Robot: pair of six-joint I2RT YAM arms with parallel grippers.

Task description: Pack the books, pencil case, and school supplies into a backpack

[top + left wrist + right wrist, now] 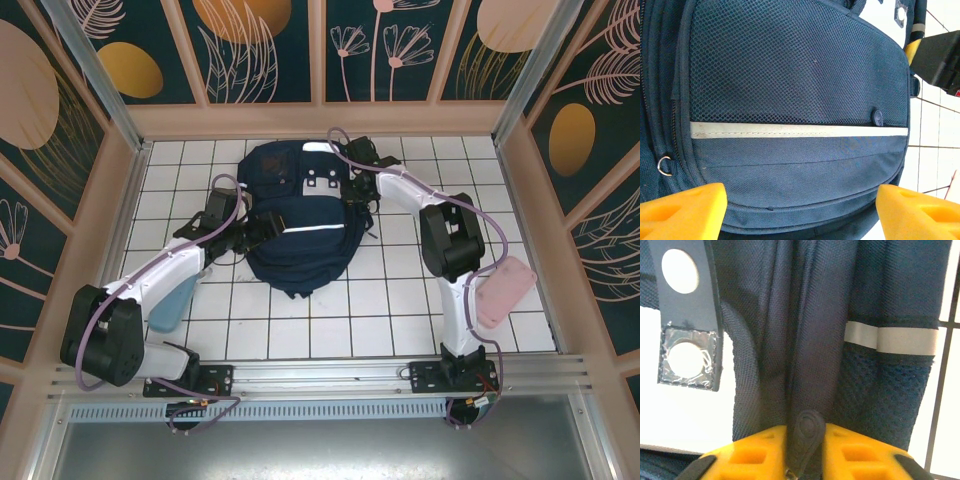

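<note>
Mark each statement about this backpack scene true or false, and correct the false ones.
1. The left claw is open. True.
2. The right claw is open wide. False: it is shut on a zip pull.
3. The backpack has a white stripe. True.
4. The pink case lies inside the backpack. False: it lies on the table, apart from the backpack.
</note>
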